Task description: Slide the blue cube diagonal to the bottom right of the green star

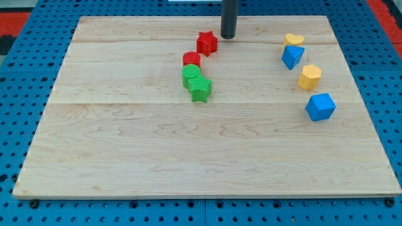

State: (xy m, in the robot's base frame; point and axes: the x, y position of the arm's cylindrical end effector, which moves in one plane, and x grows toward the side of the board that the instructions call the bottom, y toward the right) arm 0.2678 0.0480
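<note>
The blue cube (320, 106) sits at the view's right, far right of the green star (200, 89). The green star lies near the board's middle, touching a green round block (190, 75) just above and left of it. My tip (227, 36) is a dark rod at the view's top centre, just right of the red star (206, 43), far from the blue cube.
A red round block (191, 59) sits above the green round block. At the view's right lie a yellow heart-like block (293, 39), a blue block (292, 56) and a yellow hexagonal block (309, 76). The wooden board (125, 157) lies on a blue pegboard.
</note>
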